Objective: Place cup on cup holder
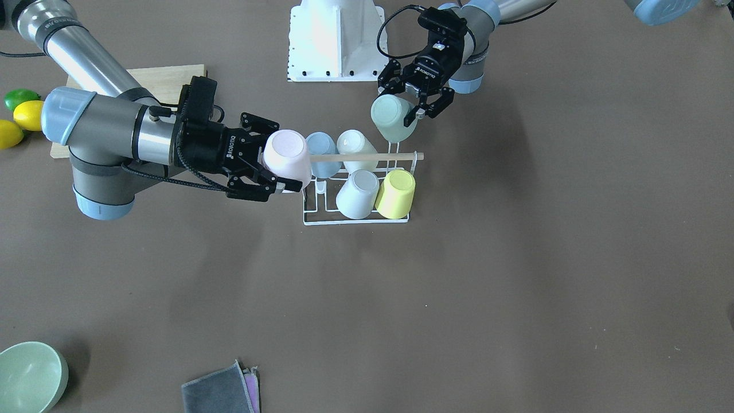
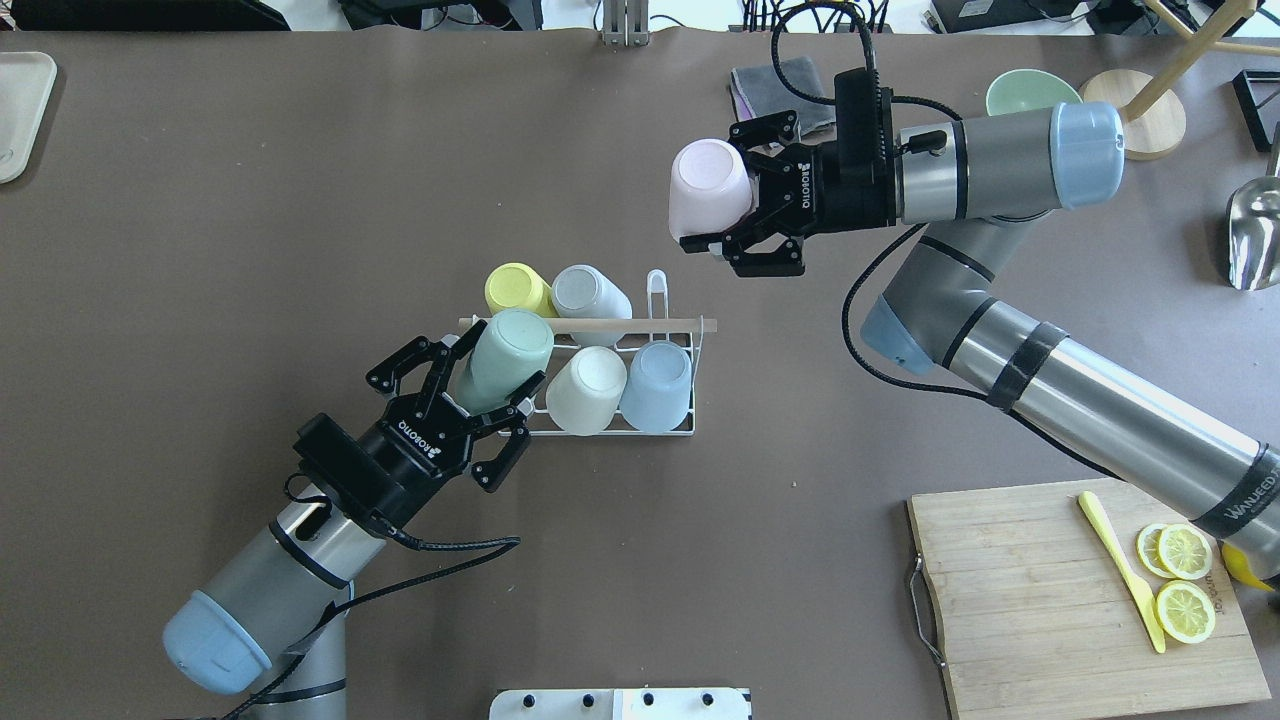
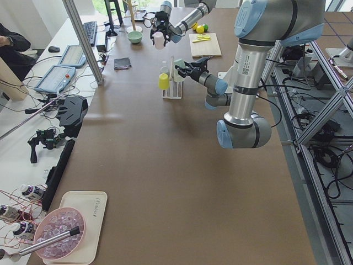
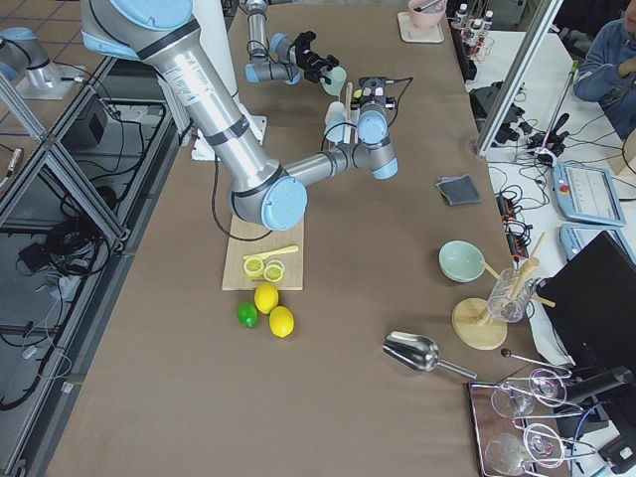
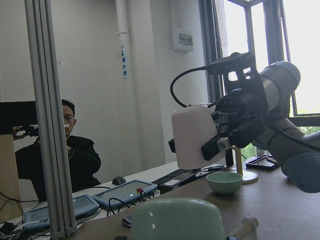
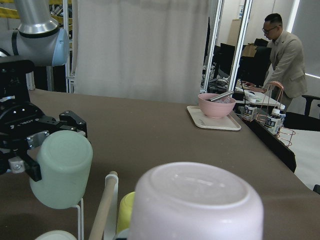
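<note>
The cup holder, a white wire rack with a wooden rod, stands mid-table with yellow, grey, cream and blue cups upside down on it. My right gripper is shut on a pink cup, held bottom-up in the air by the rack's end; it also shows in the front view. A green cup leans tilted over the rack's other end. My left gripper is shut, with its fingers either side of the green cup's mouth end and the cup showing in the left wrist view.
A bare prong stands at the rack's far side. A cutting board with lemon slices and a yellow knife lies at the near right. A green bowl, a grey cloth and a metal scoop lie beyond the right arm.
</note>
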Tool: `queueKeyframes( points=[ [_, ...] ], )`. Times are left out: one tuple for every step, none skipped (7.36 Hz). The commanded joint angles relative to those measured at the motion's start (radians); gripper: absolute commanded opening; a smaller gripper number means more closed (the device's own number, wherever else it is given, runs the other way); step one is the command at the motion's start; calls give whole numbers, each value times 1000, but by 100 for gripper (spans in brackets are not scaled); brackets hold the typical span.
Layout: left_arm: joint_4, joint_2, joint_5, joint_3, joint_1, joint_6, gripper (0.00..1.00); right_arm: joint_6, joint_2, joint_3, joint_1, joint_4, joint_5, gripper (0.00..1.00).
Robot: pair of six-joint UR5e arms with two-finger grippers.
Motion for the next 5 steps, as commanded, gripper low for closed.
queueKeyframes(
  points=[
    [0, -13, 0, 27, 4, -3, 0, -50, 21, -7, -14, 28, -12, 0],
    [0, -13, 0, 27, 2, -2, 0, -60, 22, -12, -18, 30, -13, 0],
    [0, -13, 0, 27, 2, -2, 0, -100, 25, -22, -30, 30, -18, 0],
    [-2, -11, -2, 29, 0, -2, 0, -109, 32, -42, -37, 30, -33, 0],
    [-5, -10, -2, 29, -3, -2, 0, -111, 45, -65, -50, 30, -48, 0]
  ],
)
